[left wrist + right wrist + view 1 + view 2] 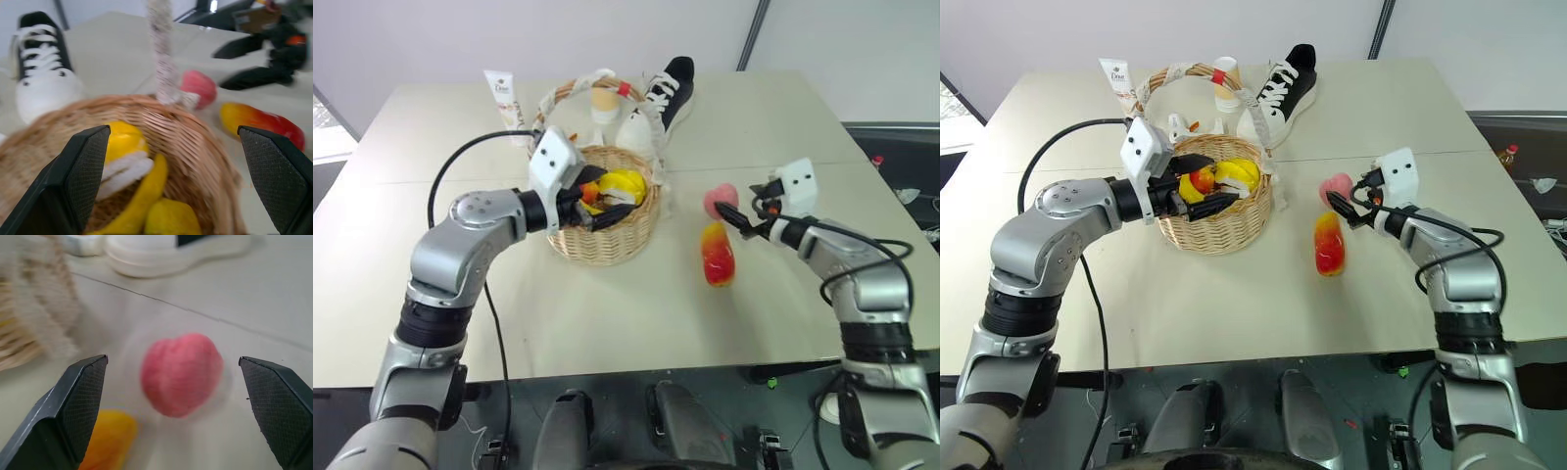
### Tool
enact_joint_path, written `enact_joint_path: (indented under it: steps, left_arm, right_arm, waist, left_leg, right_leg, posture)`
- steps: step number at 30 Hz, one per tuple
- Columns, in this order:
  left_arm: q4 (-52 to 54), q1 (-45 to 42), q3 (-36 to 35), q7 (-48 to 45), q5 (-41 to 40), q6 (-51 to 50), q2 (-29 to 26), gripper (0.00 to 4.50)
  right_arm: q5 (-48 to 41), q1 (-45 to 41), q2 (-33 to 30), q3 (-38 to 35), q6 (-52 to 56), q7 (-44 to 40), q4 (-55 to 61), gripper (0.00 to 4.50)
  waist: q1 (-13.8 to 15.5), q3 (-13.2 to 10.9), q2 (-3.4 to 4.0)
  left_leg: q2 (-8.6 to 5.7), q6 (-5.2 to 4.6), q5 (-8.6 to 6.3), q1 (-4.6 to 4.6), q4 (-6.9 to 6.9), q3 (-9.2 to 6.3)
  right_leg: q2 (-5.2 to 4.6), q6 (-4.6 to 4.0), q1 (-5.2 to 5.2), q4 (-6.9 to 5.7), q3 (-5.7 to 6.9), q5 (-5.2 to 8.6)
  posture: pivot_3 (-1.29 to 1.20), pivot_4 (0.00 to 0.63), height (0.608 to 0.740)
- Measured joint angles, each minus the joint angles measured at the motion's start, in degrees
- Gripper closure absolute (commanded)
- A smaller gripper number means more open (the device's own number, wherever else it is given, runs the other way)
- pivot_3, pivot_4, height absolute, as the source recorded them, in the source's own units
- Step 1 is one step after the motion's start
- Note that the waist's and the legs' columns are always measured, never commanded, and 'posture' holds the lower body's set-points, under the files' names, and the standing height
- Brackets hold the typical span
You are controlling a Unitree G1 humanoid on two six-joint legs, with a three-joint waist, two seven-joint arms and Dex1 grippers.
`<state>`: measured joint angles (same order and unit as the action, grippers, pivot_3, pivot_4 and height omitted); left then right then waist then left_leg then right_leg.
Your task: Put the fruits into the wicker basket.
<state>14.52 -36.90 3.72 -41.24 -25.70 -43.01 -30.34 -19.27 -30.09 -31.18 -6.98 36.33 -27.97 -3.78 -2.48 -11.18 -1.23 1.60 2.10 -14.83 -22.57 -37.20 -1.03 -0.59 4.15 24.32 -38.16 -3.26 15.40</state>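
- The white tube [506, 103] carries a printed brand word near its upper end; it seems to read "Dove", but the letters are too small to be sure. The tube stands on the worktop [607, 323] beyond the left claw [604, 206], on the far side of the basket [607, 235].
- Smaller print lower on the tube cannot be read.
- No other text, number or sign can be read anywhere.
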Motion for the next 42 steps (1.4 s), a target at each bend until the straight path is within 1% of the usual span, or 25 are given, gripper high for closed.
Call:
enact_joint_path:
  steps: [4,11,12,14,16,17,20,23,25,26,27,29,30,32,34,37,39,42]
  left_arm:
    - [1.52,0.66,-0.03,-0.07,0.02,0.02,-0.24,0.04]
    - [3.43,2.25,-0.07,0.65,-0.03,-0.44,-0.46,0.04]
    - [3.70,2.43,-0.09,0.82,-0.04,-0.46,-0.46,0.01]
    - [3.72,2.46,-0.12,1.33,-0.04,-0.49,-0.47,0.00]
    - [3.72,2.48,-0.16,1.58,-0.04,-0.50,-0.53,0.00]
    - [3.73,2.51,-0.16,1.68,-0.05,-0.50,-0.56,0.00]
    - [3.80,3.02,-0.28,1.79,-0.06,-0.50,-0.90,0.00]
    - [3.79,4.05,-0.96,1.69,0.07,0.41,-1.64,0.00]
    - [3.53,5.91,-2.59,1.15,0.06,2.48,-2.82,0.00]
    - [2.81,7.17,-4.56,0.68,-0.06,3.55,-3.68,0.00]
    - [2.04,7.62,-5.75,0.46,-0.09,3.86,-4.14,0.00]
    - [1.09,8.39,-8.28,-0.28,-0.84,4.88,-4.82,0.00]
    - [1.13,9.74,-9.95,-1.30,-1.38,6.01,-5.61,0.00]
    - [0.34,11.75,-12.14,-2.51,-1.87,6.87,-6.87,0.00]
    - [-0.20,13.77,-13.87,-3.77,-2.48,7.96,-7.68,0.00]
    - [0.03,14.81,-14.93,-4.99,-4.10,8.70,-7.66,0.00]
    - [0.30,15.33,-15.90,-5.19,-5.38,8.73,-7.58,0.00]
    - [2.10,16.88,-16.56,-5.26,-6.82,8.75,-7.68,0.00]
  right_arm:
    - [0.71,-4.24,1.46,0.16,-0.46,0.48,-8.09,0.00]
    - [2.87,-7.68,2.79,1.97,-2.37,-1.12,-16.70,0.00]
    - [3.13,-7.76,2.90,2.15,-2.57,-1.40,-17.21,0.26]
    - [3.35,-7.98,3.14,2.21,-2.96,-1.91,-17.98,0.92]
    - [3.43,-8.19,3.15,2.21,-3.12,-2.15,-17.98,1.82]
    - [3.45,-8.33,3.15,2.21,-3.44,-2.21,-17.96,2.12]
    - [3.49,-8.30,3.06,2.20,-3.79,-2.55,-16.76,2.12]
    - [3.94,-6.72,1.45,2.39,-4.27,-4.01,-10.79,2.12]
    - [3.87,-4.47,-1.36,2.53,-4.65,-6.22,-4.06,2.12]
    - [3.32,-2.73,-3.85,2.48,-5.04,-8.56,1.58,2.12]
    - [2.84,-2.01,-4.99,2.30,-5.48,-10.06,4.67,2.12]
    - [0.68,-0.70,-6.99,2.20,-5.85,-13.86,12.31,2.12]
    - [-1.87,0.81,-8.01,2.64,-5.41,-16.72,18.08,2.12]
    - [-5.19,1.59,-8.26,4.35,-4.04,-19.64,25.05,2.12]
    - [-6.85,-0.23,-5.69,7.84,-2.06,-19.42,29.28,2.12]
    - [-4.67,-5.40,0.91,14.51,-0.33,-15.05,28.85,2.12]
    - [-1.84,-9.20,5.57,17.95,0.12,-11.32,25.69,2.12]
    - [4.43,-15.27,13.12,21.50,-0.39,-4.16,15.48,2.12]
  waist:
    - [0.14,0.00,0.00]
    - [-0.04,0.00,0.00]
    - [-0.02,0.00,0.00]
    - [-0.03,0.00,0.00]
    - [-0.03,0.00,0.00]
    - [-0.03,0.00,0.00]
    - [-0.06,0.00,0.00]
    - [0.02,0.00,0.01]
    - [0.04,-0.02,0.04]
    - [0.04,-0.02,0.04]
    - [-0.03,-0.02,0.04]
    - [-0.06,-0.02,0.03]
    - [-0.09,-0.02,0.04]
    - [-0.23,-0.02,0.04]
    - [-0.31,-0.01,0.02]
    - [-0.05,-0.01,0.02]
    - [-0.04,0.00,0.00]
    - [-0.05,0.00,-0.01]
  left_leg:
    - [-0.01,0.00,0.00,-0.06,0.02,-0.01]
    - [-0.02,-0.01,-0.01,-0.05,0.02,-0.02]
    - [-0.02,-0.01,-0.01,-0.05,0.02,-0.02]
    - [-0.02,-0.01,-0.01,-0.06,0.02,-0.02]
    - [-0.02,-0.01,-0.01,-0.06,0.02,-0.02]
    - [-0.02,-0.01,-0.01,-0.06,0.02,-0.02]
    - [-0.01,-0.01,-0.01,-0.05,0.02,-0.02]
    - [-0.01,-0.01,-0.01,-0.06,0.03,-0.03]
    - [-0.01,-0.01,-0.01,-0.07,0.06,-0.03]
    - [-0.01,-0.02,-0.01,-0.09,0.06,-0.06]
    - [0.01,-0.02,-0.02,-0.08,0.06,-0.06]
    - [0.02,-0.02,-0.02,-0.05,0.03,-0.06]
    - [0.04,-0.02,-0.02,-0.03,0.05,-0.07]
    - [0.13,-0.02,-0.02,0.00,0.06,-0.08]
    - [0.15,-0.02,-0.02,0.04,0.03,-0.08]
    - [0.13,-0.01,-0.01,0.02,0.00,-0.05]
    - [0.13,0.00,-0.01,-0.02,0.01,-0.05]
    - [0.13,0.01,0.00,-0.06,0.02,-0.05]
  right_leg:
    - [-0.03,0.00,0.00,0.04,0.01,0.00]
    - [-0.05,0.01,0.00,0.04,0.01,0.00]
    - [-0.04,0.01,0.00,0.03,0.01,0.00]
    - [-0.04,0.01,0.00,0.03,0.01,0.00]
    - [-0.04,0.01,0.00,0.04,0.01,0.00]
    - [-0.04,0.01,0.00,0.03,0.01,0.00]
    - [-0.04,0.01,0.00,0.03,0.01,0.00]
    - [-0.05,0.01,0.00,0.04,0.01,0.00]
    - [-0.06,0.01,0.02,0.06,0.01,0.00]
    - [-0.05,0.01,0.03,0.06,0.03,0.01]
    - [-0.02,0.01,0.03,0.06,0.04,0.01]
    - [-0.01,0.01,0.02,0.05,0.05,0.01]
    - [0.00,0.01,0.02,0.04,0.04,0.01]
    - [0.05,0.00,0.01,0.04,0.04,0.01]
    - [0.06,0.00,0.00,0.02,0.04,0.00]
    - [0.04,-0.01,0.00,0.01,0.06,0.00]
    - [0.02,-0.01,0.01,0.02,0.06,0.00]
    - [-0.03,-0.02,0.06,0.02,0.06,-0.01]
  posture:
    - [0.00,0.150,0.740]
    - [0.00,0.150,0.740]
    - [0.00,0.150,0.740]
    - [0.00,0.150,0.740]
    - [0.00,0.150,0.740]
    - [0.00,0.150,0.740]
    - [0.00,0.150,0.740]
    - [0.00,0.150,0.740]
    - [0.00,0.150,0.740]
    - [0.00,0.150,0.740]
    - [0.00,0.150,0.740]
    - [0.00,0.150,0.740]
    - [0.00,0.150,0.740]
    - [0.00,0.150,0.740]
    - [0.00,0.150,0.740]
    - [0.00,0.150,0.740]
    - [0.00,0.150,0.740]
    - [0.00,0.150,0.740]
